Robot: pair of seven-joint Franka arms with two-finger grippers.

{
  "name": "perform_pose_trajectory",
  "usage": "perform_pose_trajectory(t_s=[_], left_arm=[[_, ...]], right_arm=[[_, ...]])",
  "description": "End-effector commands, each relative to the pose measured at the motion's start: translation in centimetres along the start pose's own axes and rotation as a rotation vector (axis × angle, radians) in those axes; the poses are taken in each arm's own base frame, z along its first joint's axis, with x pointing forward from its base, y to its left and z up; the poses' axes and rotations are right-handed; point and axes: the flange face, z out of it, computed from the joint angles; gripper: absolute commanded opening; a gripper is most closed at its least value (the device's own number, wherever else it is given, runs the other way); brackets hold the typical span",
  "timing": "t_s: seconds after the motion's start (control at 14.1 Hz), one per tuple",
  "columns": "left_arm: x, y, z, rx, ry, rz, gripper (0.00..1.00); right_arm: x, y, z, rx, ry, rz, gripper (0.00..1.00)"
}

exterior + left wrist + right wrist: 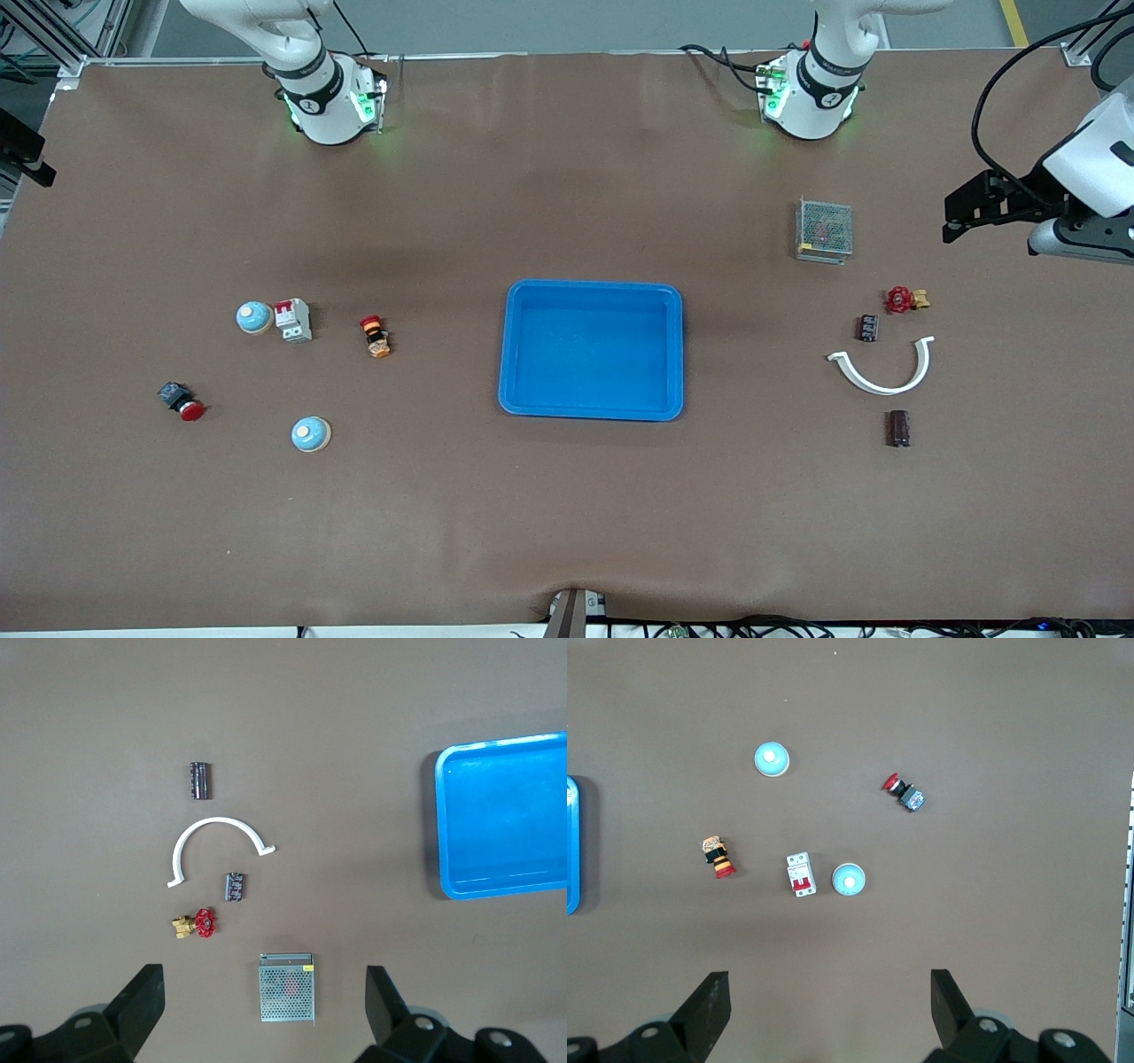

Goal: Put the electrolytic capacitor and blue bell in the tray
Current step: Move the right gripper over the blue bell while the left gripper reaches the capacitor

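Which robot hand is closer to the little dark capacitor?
Left. The left gripper hangs open over that end of the table, above the capacitor. The right gripper hangs open above the bells.

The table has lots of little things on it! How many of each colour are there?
Blue: 3 (tray, bell, bell)
Red-topped: 3 (push button, stop button, valve)
White: 2 (breaker, curved clip)
Dark: 2 (capacitor, small block)
Silver: 1 (mesh box)
Total: 11

My brown worktop (pixel 567 514) carries a blue tray (pixel 591 410) at its middle. Toward my right arm's end: two bells (pixel 254 317), breaker (pixel 293 320), two pushbuttons (pixel 376 336). Toward my left's: mesh box (pixel 824 229), valve (pixel 905 299), white clamp (pixel 882 370), capacitor (pixel 899 428), small dark block (pixel 868 328).
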Motion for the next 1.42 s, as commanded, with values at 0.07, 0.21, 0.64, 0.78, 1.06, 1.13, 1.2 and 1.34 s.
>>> perform_pose_trajectory(t_s=[0.07, 0.21, 0.64, 0.78, 1.06, 1.13, 1.2, 1.34], left_arm=[[0.0, 0.4, -0.3, -0.01, -0.01, -0.01, 1.0], [0.1, 0.4, -0.1, -0.01, -0.013, -0.005, 1.0], [0.4, 1.0, 0.6, -0.005, -0.028, 0.0, 1.0], [0.4, 0.7, 0.7, -0.031, -0.023, -0.006, 1.0], [0.5, 0.8, 1.6, -0.032, -0.04, -0.007, 1.0], [0.4, 0.8, 2.2, -0.03, -0.052, -0.004, 1.0], [0.3, 0.5, 3.6, -0.024, -0.081, 0.0, 1.0], [0.4, -0.2, 7.3, 0.0, -0.097, 0.006, 1.0]], right_arm=[[0.2, 0.1, -0.3, 0.017, 0.0, -0.002, 1.0], [0.2, 0.1, -0.3, 0.017, 0.0, -0.004, 1.0], [1.1, -0.2, 1.2, 0.016, -0.035, -0.014, 1.0], [2.0, -0.4, 2.7, 0.02, -0.059, -0.015, 1.0], [6.5, -3.7, 8.0, 0.049, -0.066, -0.066, 1.0], [7.6, -4.2, 9.8, 0.078, -0.072, -0.068, 1.0], [8.6, -4.7, 11.0, 0.1, -0.063, -0.068, 1.0], [10.7, -6.5, 14.2, 0.1, -0.063, -0.089, 1.0]])
